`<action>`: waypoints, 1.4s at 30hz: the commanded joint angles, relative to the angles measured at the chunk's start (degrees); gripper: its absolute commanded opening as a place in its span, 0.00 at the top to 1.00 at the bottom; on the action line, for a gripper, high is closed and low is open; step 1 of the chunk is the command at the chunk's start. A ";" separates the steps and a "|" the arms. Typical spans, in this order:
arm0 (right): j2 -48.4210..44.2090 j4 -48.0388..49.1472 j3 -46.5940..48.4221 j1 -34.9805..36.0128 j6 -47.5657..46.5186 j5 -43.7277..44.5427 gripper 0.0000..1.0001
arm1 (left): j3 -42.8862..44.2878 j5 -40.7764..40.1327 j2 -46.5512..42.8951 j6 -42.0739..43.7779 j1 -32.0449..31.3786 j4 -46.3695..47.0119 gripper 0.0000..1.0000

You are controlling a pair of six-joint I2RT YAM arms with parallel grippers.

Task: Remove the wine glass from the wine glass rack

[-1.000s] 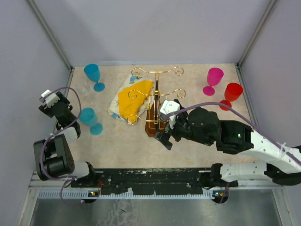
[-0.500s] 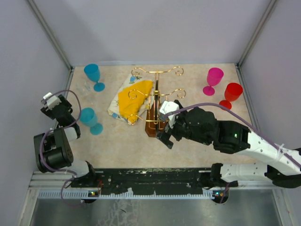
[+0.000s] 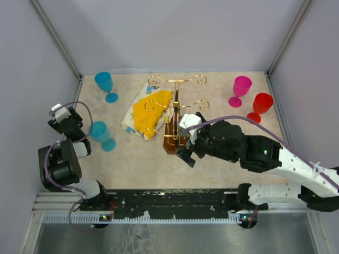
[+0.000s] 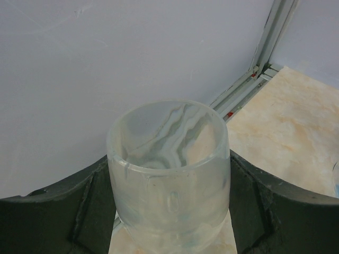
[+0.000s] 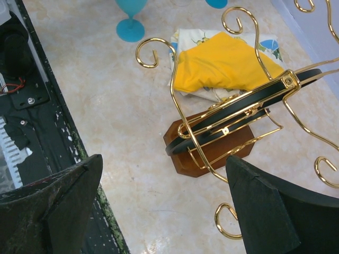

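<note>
Left gripper (image 4: 168,203): jaws clamped on clear glass (image 4: 168,153). Right gripper (image 5: 164,164): jaws wide, gripping nothing, just short of wine glass rack (image 5: 206,159) on worktop.

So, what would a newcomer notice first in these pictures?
The gold wine glass rack stands mid-table, a yellow-and-white cloth beside it on its left. Two blue glasses stand at the left, a pink glass and a red glass at the far right. A clear glass fills the gap between the left fingers.

Lab enclosure: grey panels (image 3: 175,32), aluminium posts (image 3: 56,39).
</note>
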 commanded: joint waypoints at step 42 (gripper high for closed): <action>-1.52 4.11 -1.05 -0.29 -1.41 -1.30 0.01 | -1.11 3.99 -6.20 -0.66 -0.58 -7.09 0.12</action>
